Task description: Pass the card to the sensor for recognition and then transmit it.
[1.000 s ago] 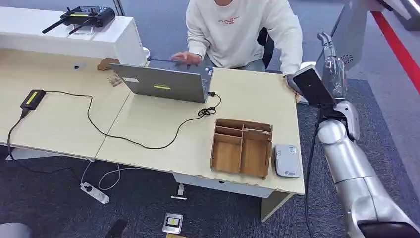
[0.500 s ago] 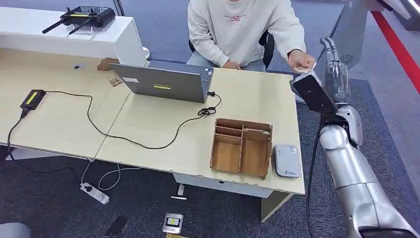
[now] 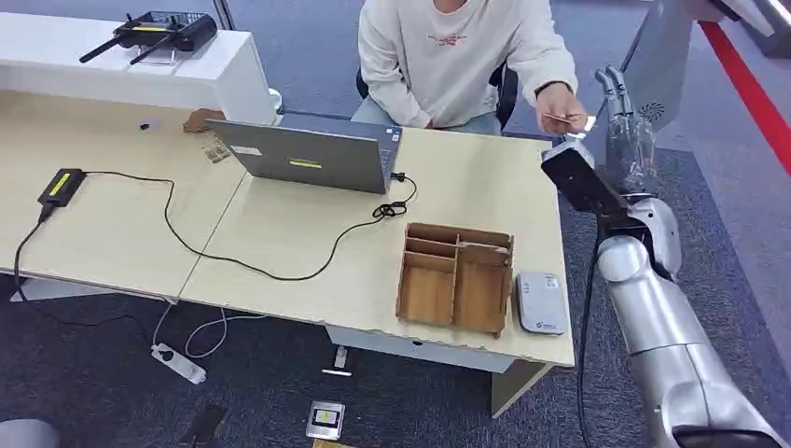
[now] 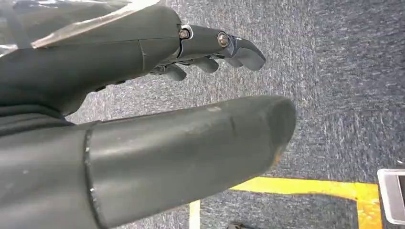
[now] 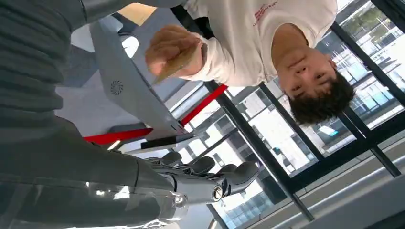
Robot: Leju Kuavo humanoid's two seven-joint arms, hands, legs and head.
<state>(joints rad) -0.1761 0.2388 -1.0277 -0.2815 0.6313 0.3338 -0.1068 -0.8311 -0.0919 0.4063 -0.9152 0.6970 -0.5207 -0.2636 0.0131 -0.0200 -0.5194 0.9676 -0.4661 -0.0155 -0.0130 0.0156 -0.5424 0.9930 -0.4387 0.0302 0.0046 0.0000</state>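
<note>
A seated person in a white sweatshirt holds a small pale card [image 3: 572, 121] in one hand [image 3: 556, 103], just off the desk's far right corner. My right hand [image 3: 623, 131] is raised beside it, fingers pointing up and spread, holding nothing; a small gap separates it from the card. In the right wrist view the card [image 5: 177, 63] sits in the person's fingers, apart from my fingers [image 5: 210, 180]. The white card sensor [image 3: 541, 301] lies flat at the desk's near right corner. My left hand [image 4: 71, 71] hangs over grey carpet, thumb and fingers apart, holding nothing.
A wooden compartment tray [image 3: 455, 276] stands just left of the sensor. A grey laptop [image 3: 312, 156] with a trailing black cable [image 3: 233, 257] occupies the desk's middle. A black box [image 3: 62, 185] lies at the far left. A router [image 3: 159, 28] sits on the white counter.
The person's hand rose from the desk's right corner with the card and now holds it beside my raised right hand. My right arm shifted only slightly.
</note>
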